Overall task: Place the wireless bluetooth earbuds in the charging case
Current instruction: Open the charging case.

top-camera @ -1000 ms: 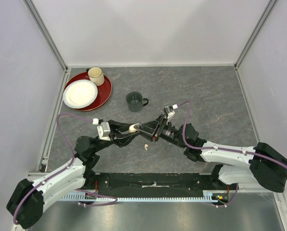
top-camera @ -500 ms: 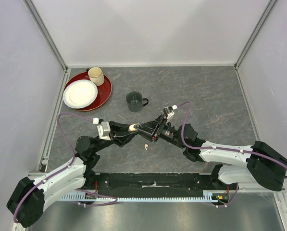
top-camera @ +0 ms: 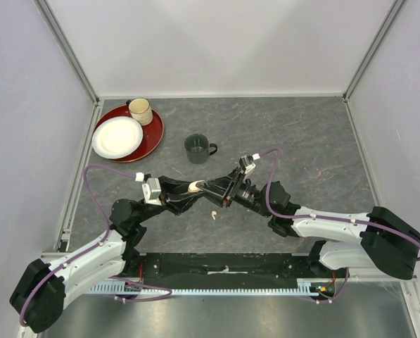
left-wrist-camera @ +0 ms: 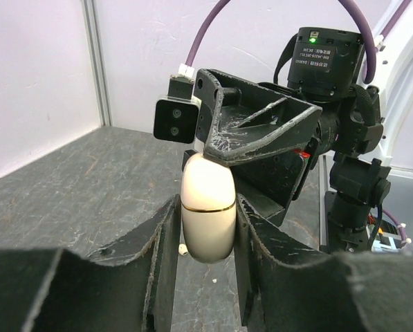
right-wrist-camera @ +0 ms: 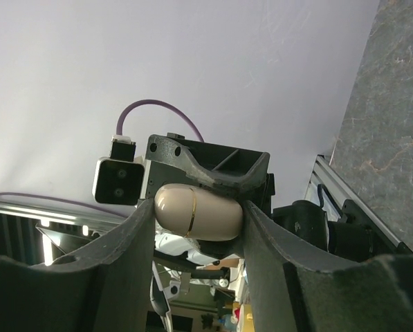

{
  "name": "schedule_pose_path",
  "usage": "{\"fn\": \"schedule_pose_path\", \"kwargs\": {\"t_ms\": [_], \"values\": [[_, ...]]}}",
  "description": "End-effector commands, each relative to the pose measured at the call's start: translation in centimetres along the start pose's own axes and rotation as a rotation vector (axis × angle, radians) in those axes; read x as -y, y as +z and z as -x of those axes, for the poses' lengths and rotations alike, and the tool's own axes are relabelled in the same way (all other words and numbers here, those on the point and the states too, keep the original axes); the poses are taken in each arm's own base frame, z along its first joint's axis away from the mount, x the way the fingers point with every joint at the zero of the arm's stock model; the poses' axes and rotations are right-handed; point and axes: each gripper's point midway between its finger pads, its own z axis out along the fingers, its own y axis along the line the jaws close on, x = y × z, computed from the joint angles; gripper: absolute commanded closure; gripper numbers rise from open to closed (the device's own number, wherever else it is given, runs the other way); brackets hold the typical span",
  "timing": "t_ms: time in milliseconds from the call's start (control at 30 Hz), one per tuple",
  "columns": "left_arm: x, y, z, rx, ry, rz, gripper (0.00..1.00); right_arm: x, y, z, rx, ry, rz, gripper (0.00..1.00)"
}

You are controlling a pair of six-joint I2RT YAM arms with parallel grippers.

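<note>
Above the near half of the grey stone-patterned table [top-camera: 301,141], midway between its left and right edges, a cream, egg-shaped plastic charging case [top-camera: 194,186] is held off the surface by both arms at once. It is clamped across its sides by the left jaws, which are narrowed onto it. It is also gripped from the opposite side by the right jaws, which are drawn partly closed along its length. The case's gold seam is seen shut in both wrist views. One small white stemmed earbud [top-camera: 213,213] is seen lying on the table just beyond the case toward the near edge, touched by neither arm. The other earbuds cannot be made out. A dark green mug [top-camera: 198,148] is set toward the far edge, and a round red tray [top-camera: 153,134] carrying a white plate [top-camera: 117,136] and a cream cup [top-camera: 140,110] is placed in the far left corner. Opening the lid is judged to be the step in hand. The base should be pinned firmly by one pair of jaws while the lid half is levered by the other. No squeeze should be applied across the seam, so that the case is neither twisted loose nor dropped.
</note>
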Motion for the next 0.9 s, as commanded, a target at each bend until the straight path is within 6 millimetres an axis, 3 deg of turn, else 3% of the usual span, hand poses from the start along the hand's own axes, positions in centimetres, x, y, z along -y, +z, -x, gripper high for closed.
{"fn": "schedule_pose_path", "kwargs": {"t_ms": [0, 167, 233, 400, 467, 533, 567, 867], "values": [[0.0, 0.5, 1.5, 0.047, 0.016, -0.005, 0.58, -1.6, -0.1, 0.1, 0.008, 0.020, 0.070, 0.82], [0.1, 0.5, 1.7, 0.052, 0.019, -0.006, 0.60, -1.3, -0.1, 0.1, 0.007, 0.022, 0.059, 0.82], [0.0, 0.5, 1.7, 0.053, 0.019, -0.002, 0.69, -1.1, 0.0, 0.0, 0.004, 0.022, 0.055, 0.82], [0.0, 0.5, 1.9, 0.060, 0.024, -0.002, 0.78, -0.7, 0.1, -0.1, -0.003, 0.024, 0.040, 0.81], [0.0, 0.5, 2.0, 0.066, 0.024, 0.000, 0.77, -0.4, 0.2, -0.1, -0.004, 0.025, 0.029, 0.80], [0.0, 0.4, 2.0, 0.070, 0.023, -0.001, 0.64, -0.3, 0.3, -0.1, -0.003, 0.025, 0.024, 0.80], [0.0, 0.4, 2.1, 0.075, 0.022, 0.000, 0.63, -0.2, 0.3, -0.1, -0.003, 0.025, 0.023, 0.80], [0.1, 0.5, 2.0, 0.070, 0.016, -0.001, 0.68, -0.3, 0.3, -0.1, -0.003, 0.025, 0.026, 0.80]]}}
